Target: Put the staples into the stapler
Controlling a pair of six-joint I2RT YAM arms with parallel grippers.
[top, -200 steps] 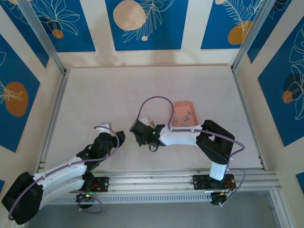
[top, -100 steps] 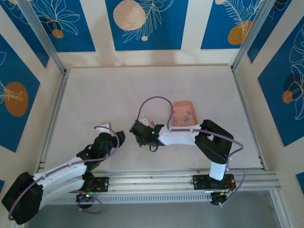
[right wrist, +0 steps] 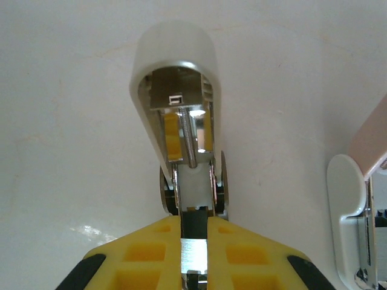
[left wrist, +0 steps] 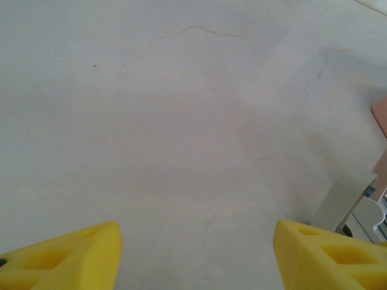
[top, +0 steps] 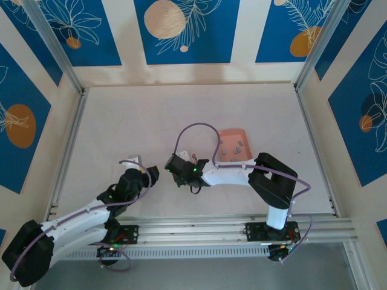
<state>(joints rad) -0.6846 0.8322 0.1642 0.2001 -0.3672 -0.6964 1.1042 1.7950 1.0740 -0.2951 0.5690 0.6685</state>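
The stapler (right wrist: 175,66) is white, and its cover stands hinged open, baring the metal channel and spring rod. My right gripper (right wrist: 195,226) is shut on its metal rear end, and sits left of the tray (top: 177,165). The staples (top: 232,147) are several tiny grey pieces lying in the shallow pink tray (top: 233,131). My left gripper (left wrist: 196,254) is open above bare table with nothing between its yellow fingers (left wrist: 66,254). It hovers at the front left (top: 143,170), apart from the stapler.
A second white plastic piece with metal inside (right wrist: 354,211) lies just right of the held stapler, joined to its own pink cover. The same piece (left wrist: 347,193) appears at the right of the left wrist view. Metal rails (top: 66,151) border the white table.
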